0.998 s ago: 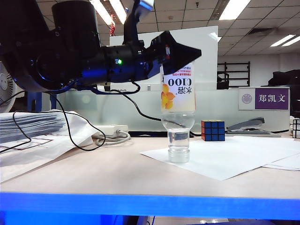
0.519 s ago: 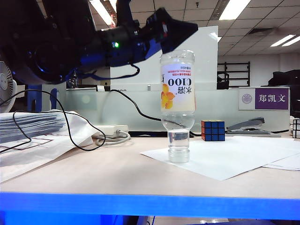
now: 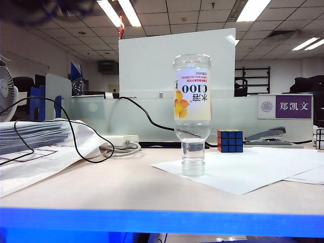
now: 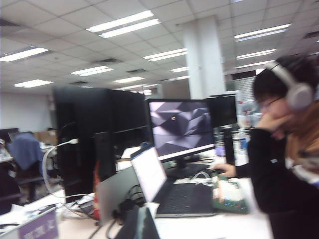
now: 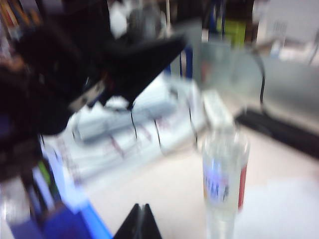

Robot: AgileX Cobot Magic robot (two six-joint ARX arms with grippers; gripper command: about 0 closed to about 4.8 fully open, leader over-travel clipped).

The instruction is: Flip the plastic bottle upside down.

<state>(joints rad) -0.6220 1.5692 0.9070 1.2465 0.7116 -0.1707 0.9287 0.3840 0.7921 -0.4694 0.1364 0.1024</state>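
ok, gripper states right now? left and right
Left gripper: shut, holding nothing, lifted clear and pointing out at the office.
Right gripper: shut, holding nothing, lifted clear of the plastic bottle, which stands cap-down on its own.

Pale table (image 3: 101,187): white paper sheet (image 3: 243,169), Rubik's cube (image 3: 230,140), stapler (image 3: 268,135)

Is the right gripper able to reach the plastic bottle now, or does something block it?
Probably yes. The right gripper, shut, faces the plastic bottle across bare table; nothing stands between. The left gripper points away at the room.
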